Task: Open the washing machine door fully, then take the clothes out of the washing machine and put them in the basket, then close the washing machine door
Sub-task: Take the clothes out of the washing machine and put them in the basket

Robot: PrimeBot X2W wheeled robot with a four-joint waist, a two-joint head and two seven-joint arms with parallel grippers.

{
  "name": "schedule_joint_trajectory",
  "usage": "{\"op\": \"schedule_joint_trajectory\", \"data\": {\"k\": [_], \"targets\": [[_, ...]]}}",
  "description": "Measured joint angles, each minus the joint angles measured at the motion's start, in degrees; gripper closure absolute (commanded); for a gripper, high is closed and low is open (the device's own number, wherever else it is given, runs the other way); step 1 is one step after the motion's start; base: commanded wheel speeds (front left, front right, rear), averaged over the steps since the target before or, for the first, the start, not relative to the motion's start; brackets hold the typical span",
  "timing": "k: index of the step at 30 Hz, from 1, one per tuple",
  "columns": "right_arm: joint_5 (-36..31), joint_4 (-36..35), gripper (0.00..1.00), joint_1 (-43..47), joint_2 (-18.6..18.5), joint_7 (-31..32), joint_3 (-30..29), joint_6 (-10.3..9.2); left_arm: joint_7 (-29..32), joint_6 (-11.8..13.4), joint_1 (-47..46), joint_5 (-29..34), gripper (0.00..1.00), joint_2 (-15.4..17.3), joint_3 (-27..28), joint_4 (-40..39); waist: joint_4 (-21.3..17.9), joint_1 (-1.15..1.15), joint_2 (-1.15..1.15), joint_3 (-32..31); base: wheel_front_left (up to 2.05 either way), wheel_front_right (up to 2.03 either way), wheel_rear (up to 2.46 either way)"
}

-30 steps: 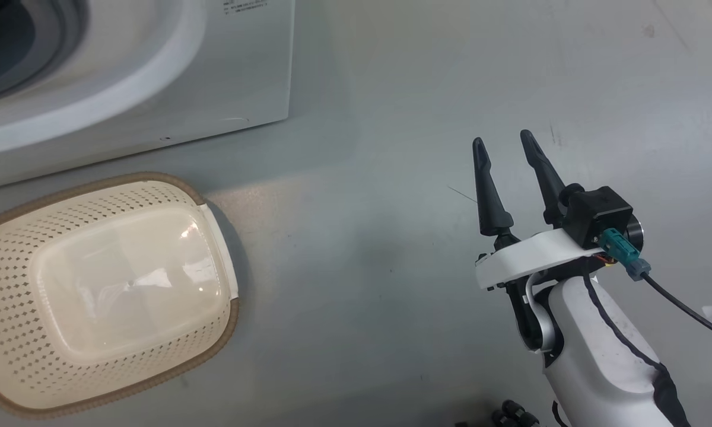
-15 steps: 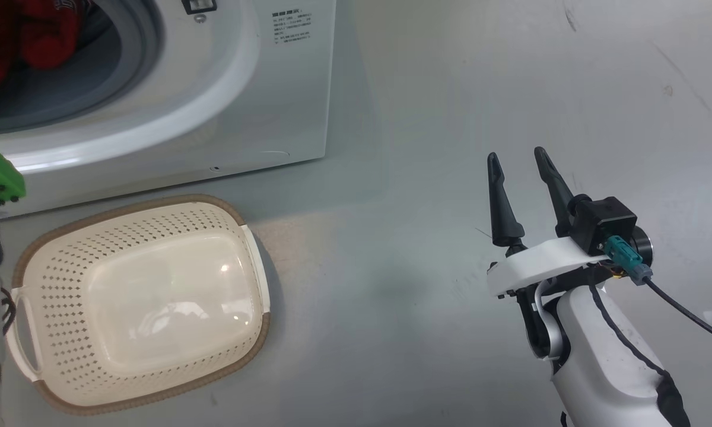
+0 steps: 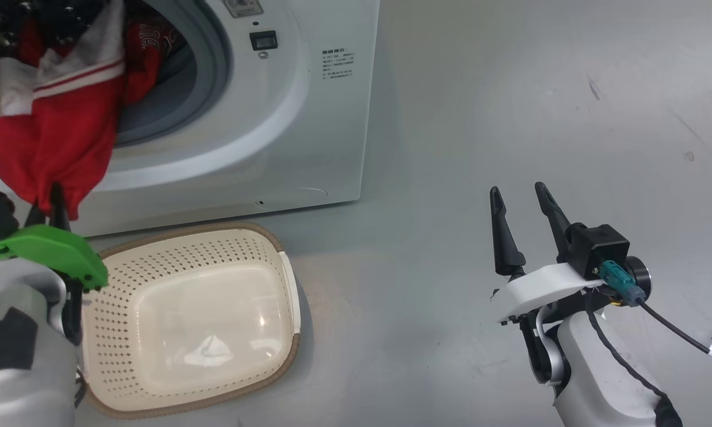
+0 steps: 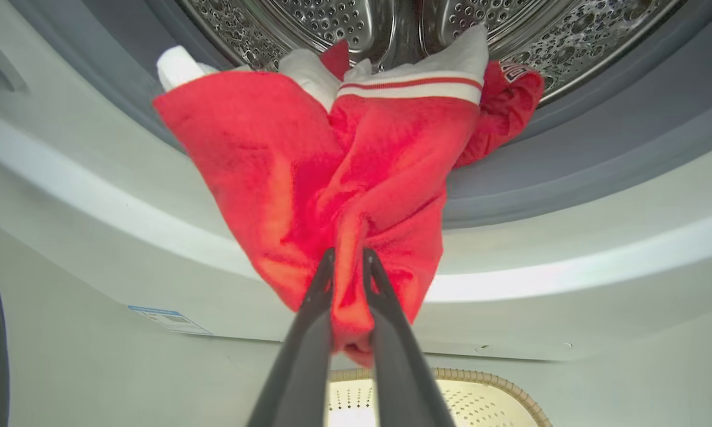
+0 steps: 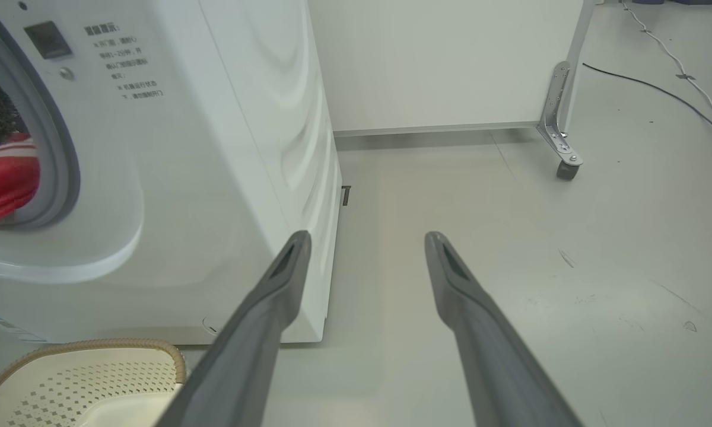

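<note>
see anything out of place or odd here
Only the red jersey: it hangs partly out of the washing machine over the grey gasket, pinched in the left gripper, not yet in the basket. A small white patch on the basket floor may be glare.

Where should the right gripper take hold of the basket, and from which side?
Probably the side handle of the basket, coming from above on its right. That handle faces the open right gripper, it is a thin pale strip along the rim, and bare floor lies between them.
</note>
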Motion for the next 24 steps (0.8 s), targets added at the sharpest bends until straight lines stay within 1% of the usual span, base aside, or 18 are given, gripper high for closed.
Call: {"op": "schedule_joint_trajectory", "data": {"k": [3, 8, 11, 16, 22, 24], "targets": [[0.04, 0.15, 0.00, 0.47, 0.00, 0.00, 0.24, 0.00, -0.09, -0.25, 2.38, 0.02, 1.00, -0.99, -0.52, 0.73, 0.69, 0.00, 0.00, -1.33, 0.00, 0.00, 0.00], [0.38, 0.33, 0.00, 1.02, 0.01, 0.00, 1.00, 0.00, -0.43, -0.53, 6.48, 0.19, 1.00, -1.41, -1.35, 1.81, 1.37, 0.00, 0.00, -3.12, 0.00, 0.00, 0.00], [0.42, 0.34, 0.00, 1.20, 0.00, 0.00, 0.97, 0.00, -0.44, -0.92, 8.49, 0.59, 1.00, -2.38, -2.20, 2.15, 1.47, 0.00, 0.00, -3.68, 0.00, 0.00, 0.00], [0.46, 0.35, 0.00, 1.98, 0.00, 0.00, 0.94, 0.00, -0.49, -1.49, 11.41, 1.74, 1.00, -4.03, -4.08, 2.48, 1.34, 0.00, 0.00, -3.94, 0.00, 0.00, 0.00], [0.47, 0.16, 0.00, 2.03, 0.00, 0.00, 1.09, 0.00, -0.49, -1.59, 12.84, 2.12, 1.00, -4.70, -5.04, 2.09, 1.00, 0.00, 0.00, -3.19, 0.00, 0.00, 0.00], [0.47, 0.04, 0.00, 2.02, 0.00, 0.00, 1.21, 0.00, -0.49, -2.02, 12.86, 2.12, 1.00, -4.88, -5.12, 1.75, 0.84, 0.00, 0.00, -2.83, 0.00, 0.00, 0.00]]}}
